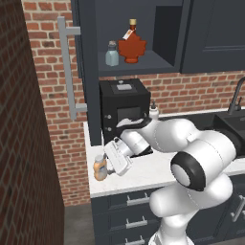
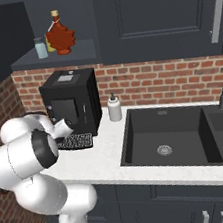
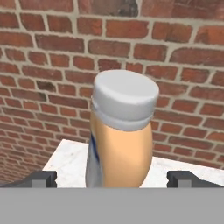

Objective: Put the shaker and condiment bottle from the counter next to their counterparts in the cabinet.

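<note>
Main risk: condiment bottle (image 3: 120, 135) sits close to the counter (image 1: 143, 174) corner, near both the front edge and the left end by the brick side wall. It's tall, narrow and looks slightly tilted in the hand view, so an off-centre close, or one finger touching first, could tip it or shove it off the edge. Second risk is the lift: the cabinet (image 1: 91, 43) shelf is high above and its open door stands right beside the path, so a straight-up move could clip the door or the black appliance (image 1: 123, 103). Shelf is already tight: blue-grey shaker (image 1: 112, 53) stands next to the red maple-leaf bottle (image 1: 132, 44), and the right base view shows a yellow-green shaker (image 2: 49, 43) tucked behind them. Careless placement could knock those over.

Pose: arm is folded low, elbow bulging toward the cameras, forearm reaching left across the counter. Gripper (image 1: 107, 165) is roughly level at bottle height, pointing at the brick wall. Fingers (image 3: 41, 178) are apart, one each side of the bottle, clear gaps on both sides, not touching. Bottle is centred between them, still standing on the counter, not yet grasped
</note>
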